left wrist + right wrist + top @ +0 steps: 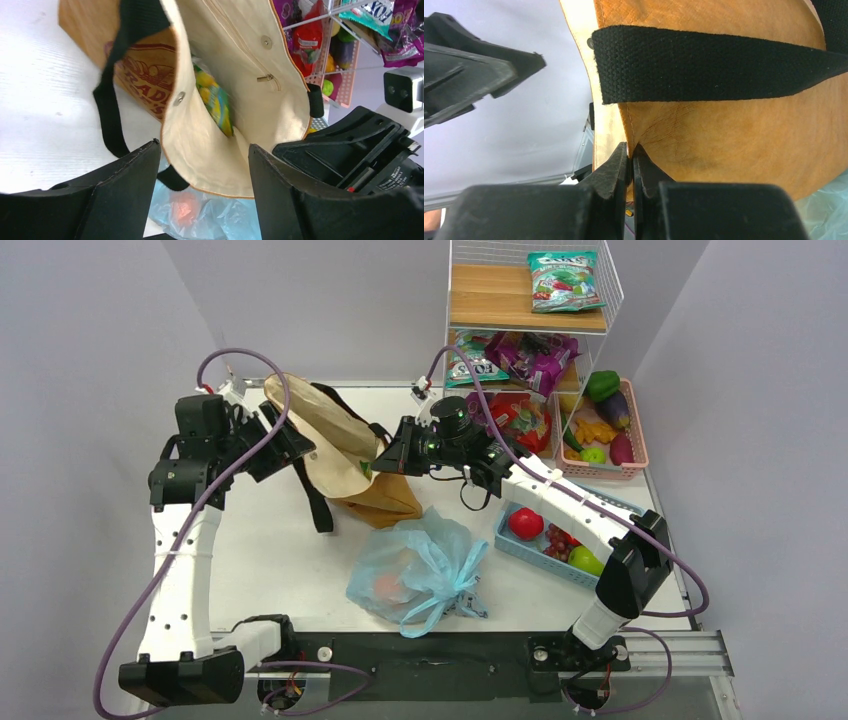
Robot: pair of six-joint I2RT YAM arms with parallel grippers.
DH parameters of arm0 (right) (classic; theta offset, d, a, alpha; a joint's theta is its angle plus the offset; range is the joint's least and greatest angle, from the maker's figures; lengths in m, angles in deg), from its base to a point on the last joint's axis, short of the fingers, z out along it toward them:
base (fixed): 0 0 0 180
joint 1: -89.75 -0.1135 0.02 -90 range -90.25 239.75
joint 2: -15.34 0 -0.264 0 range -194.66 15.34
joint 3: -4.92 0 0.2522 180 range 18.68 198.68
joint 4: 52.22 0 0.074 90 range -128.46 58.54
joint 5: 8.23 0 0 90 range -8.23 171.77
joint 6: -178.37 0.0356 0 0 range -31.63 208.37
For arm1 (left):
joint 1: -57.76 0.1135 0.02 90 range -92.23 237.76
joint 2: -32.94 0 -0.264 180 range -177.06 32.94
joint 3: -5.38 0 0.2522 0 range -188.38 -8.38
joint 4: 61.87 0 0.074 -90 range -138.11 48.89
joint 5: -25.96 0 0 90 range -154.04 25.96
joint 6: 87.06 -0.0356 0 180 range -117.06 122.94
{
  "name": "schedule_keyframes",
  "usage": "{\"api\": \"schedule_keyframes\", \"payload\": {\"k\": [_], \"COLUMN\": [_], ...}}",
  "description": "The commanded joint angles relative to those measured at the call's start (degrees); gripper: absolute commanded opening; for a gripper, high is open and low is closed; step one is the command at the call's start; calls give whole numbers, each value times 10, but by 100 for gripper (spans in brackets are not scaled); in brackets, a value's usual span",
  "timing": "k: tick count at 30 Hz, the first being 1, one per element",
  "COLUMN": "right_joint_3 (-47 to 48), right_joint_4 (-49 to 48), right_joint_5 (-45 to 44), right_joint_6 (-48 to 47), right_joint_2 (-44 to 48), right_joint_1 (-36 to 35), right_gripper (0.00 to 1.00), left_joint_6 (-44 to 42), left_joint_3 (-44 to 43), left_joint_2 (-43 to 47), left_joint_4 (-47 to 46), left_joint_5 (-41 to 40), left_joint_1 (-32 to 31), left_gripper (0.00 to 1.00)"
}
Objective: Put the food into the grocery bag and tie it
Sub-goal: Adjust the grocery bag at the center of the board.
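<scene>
The light blue plastic grocery bag (415,570) lies crumpled near the table's front centre with its handles bunched towards the front. An orange-red piece of food (388,586) shows dimly through it; the green grapes are not visible. The bag also shows in the left wrist view (200,215). Behind it a tan-orange tote (345,455) with black straps is held up. My right gripper (630,150) is shut on the tote's rim (734,140), seen from above at the tote's right side (385,458). My left gripper (202,170) is open, its jaws either side of the tote's open mouth (235,75).
A yellow-green packet (215,100) sits inside the tote. A light blue basket (520,548) with a red tomato, dark grapes and a green fruit lies under my right arm. A pink basket (640,445) of vegetables and a wire shelf (530,310) with snack packets stand at the back right.
</scene>
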Motion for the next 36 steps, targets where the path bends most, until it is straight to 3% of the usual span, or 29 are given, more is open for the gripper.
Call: {"api": "schedule_keyframes", "payload": {"k": [1,11,16,21,26,36], "right_joint_3": [30,29,31,27,34,42], "right_joint_4": [-51,-50,-50,-47,-47,-47], "right_joint_5": [12,17,18,15,20,20], "right_joint_6": [10,12,13,8,8,8], "right_joint_2": [1,6,6,8,-1,-1], "right_joint_1": [-3,-5,-5,-3,-3,-2], "right_gripper": [0,0,0,0,0,0], "left_joint_6": [22,27,42,32,1,27], "left_joint_3": [63,190,195,126,26,146], "left_joint_2": [10,24,18,31,26,76], "left_joint_4": [-136,-203,-199,-134,-6,-42], "left_joint_5": [64,74,76,39,-62,-33], "left_joint_1": [-1,-1,-2,-1,-1,-1], "left_gripper": [61,60,48,65,66,66]}}
